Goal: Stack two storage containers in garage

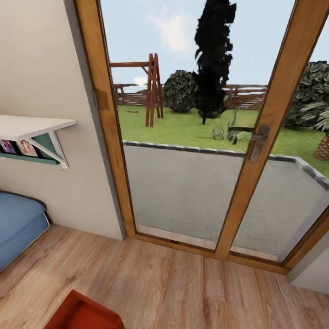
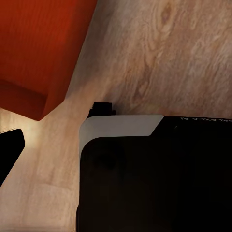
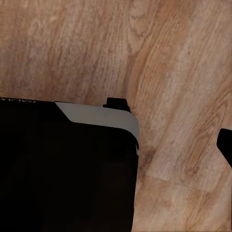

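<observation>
- One storage container [image 1: 84, 313] sits on the wood-plank floor [image 1: 183, 283] just ahead of my base, low in the head view, probably waiting for pickup. The left wrist view also catches its orange-red corner [image 2: 38, 48].
- Both arms hang over the planks beside my dark base [image 2: 154, 179]. I cannot tell how far either gripper is open, or whether it has hold of anything.
- Glass door [image 1: 192, 137] ahead, blue sofa [image 1: 18, 224] to the left, open planks between.

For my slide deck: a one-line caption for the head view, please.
Orange-red storage container on the living room's wood floor, before glazed patio doors onto a garden.
</observation>
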